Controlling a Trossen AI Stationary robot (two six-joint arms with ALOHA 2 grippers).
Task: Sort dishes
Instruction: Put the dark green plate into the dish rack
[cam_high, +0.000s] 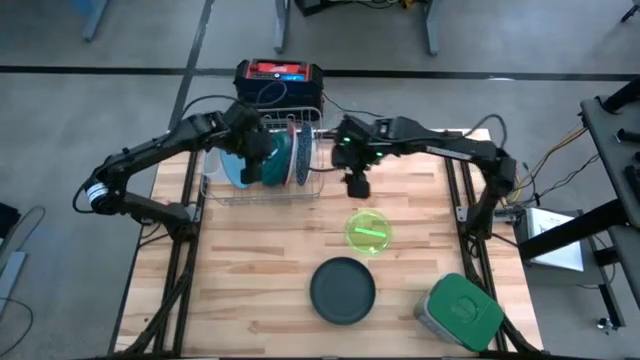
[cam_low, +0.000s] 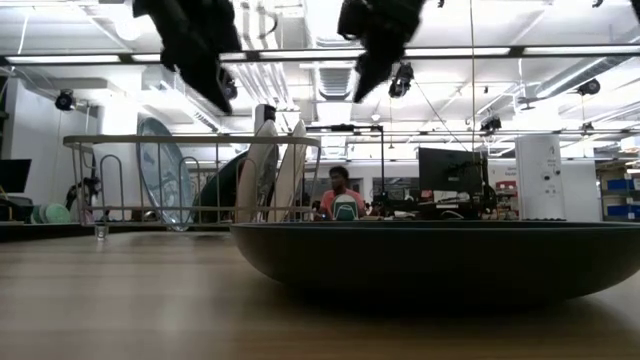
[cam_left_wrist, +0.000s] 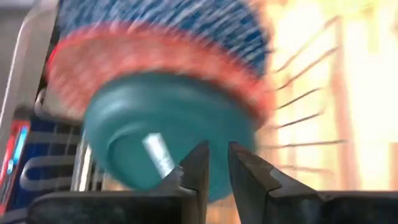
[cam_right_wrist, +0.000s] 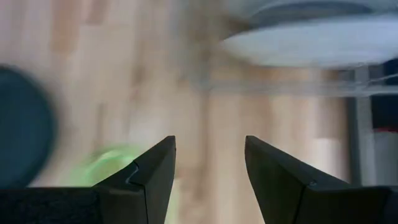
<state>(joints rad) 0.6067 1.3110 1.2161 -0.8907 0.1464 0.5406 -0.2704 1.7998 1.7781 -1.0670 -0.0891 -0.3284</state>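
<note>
Teal bowl (cam_left_wrist: 168, 137) stood in the wire rack (cam_high: 262, 186) before the left gripper (cam_left_wrist: 216, 163), jaws nearly together, empty; the right gripper (cam_right_wrist: 208, 165) hovered spread beside the rack.

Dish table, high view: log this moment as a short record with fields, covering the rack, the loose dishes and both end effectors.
rack: wire rack at the table's far side, holding upright dishes, among them a light blue plate and a white plate
loose dishes: lime green bowl mid-table; dark grey-teal plate near the front edge
other: grey container with green lid at the front right corner
left end effector: over the rack, fingers nearly shut, nothing between them
right end effector: open, empty, above the table beside the rack
</note>
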